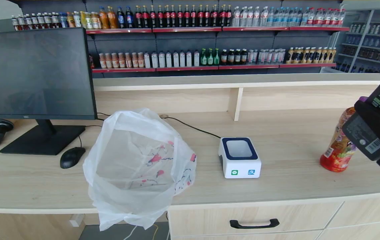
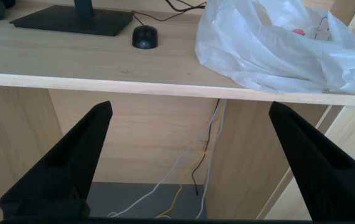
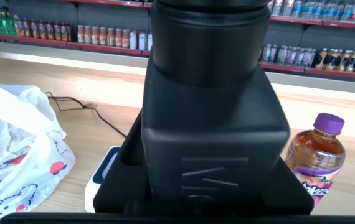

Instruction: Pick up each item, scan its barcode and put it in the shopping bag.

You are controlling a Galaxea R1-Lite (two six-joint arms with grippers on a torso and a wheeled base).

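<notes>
A: Step?
B: Scanning. Right jaws clamp the black square plastic bottle (image 1: 371, 131), right edge; left jaws wide, below the desk (image 2: 71, 59) front.
A: Next?
B: Probably barcode (image 1: 374, 146) down over white scanner box (image 1: 239, 162), centre.

The left tool (image 2: 190, 109) has two matte black, wedge-shaped fingers (image 2: 71, 162) with flat faces.

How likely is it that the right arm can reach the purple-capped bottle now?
Probably yes: the right arm hangs close beside the bottle, which stands upright on the counter, with nothing seen between them.
</notes>
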